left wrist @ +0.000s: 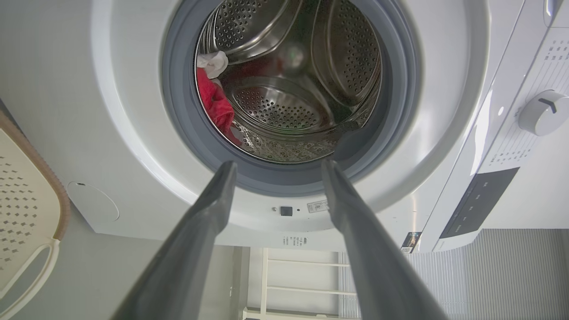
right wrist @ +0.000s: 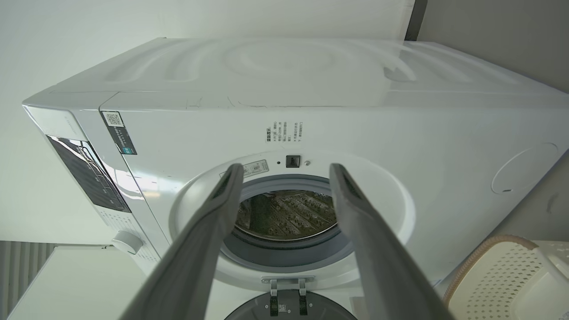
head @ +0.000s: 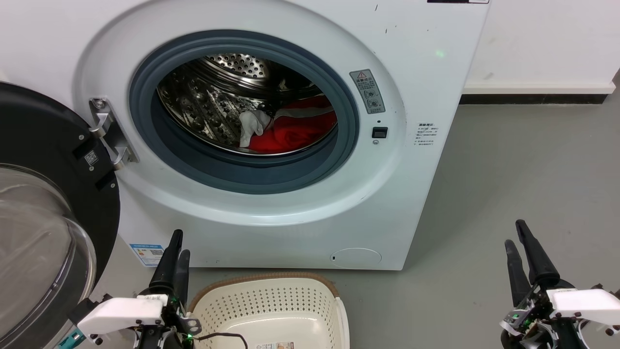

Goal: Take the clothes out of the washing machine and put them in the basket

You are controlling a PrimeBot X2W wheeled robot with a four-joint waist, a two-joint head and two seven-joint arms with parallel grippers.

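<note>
Mostly illegible labels (head: 368,91) on washing machine (head: 411,194), clothes (head: 295,131) inside drum (head: 203,102)

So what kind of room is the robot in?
Probably a laundry room: a large white front-loading washing machine stands open with soft red clothes in its steel drum, and a cream perforated plastic basket sits on the grey floor.

1. The washing machine (head: 426,72) stands close ahead, its door (head: 48,194) open to the left.
2. The clothes (head: 295,128) lie inside its drum (head: 203,102).
3. The basket (head: 271,300) sits on the floor (head: 508,169), near, before the machine.
4. The left gripper (head: 181,242) is just left of the basket; the right gripper (head: 514,232) is well right.
</note>
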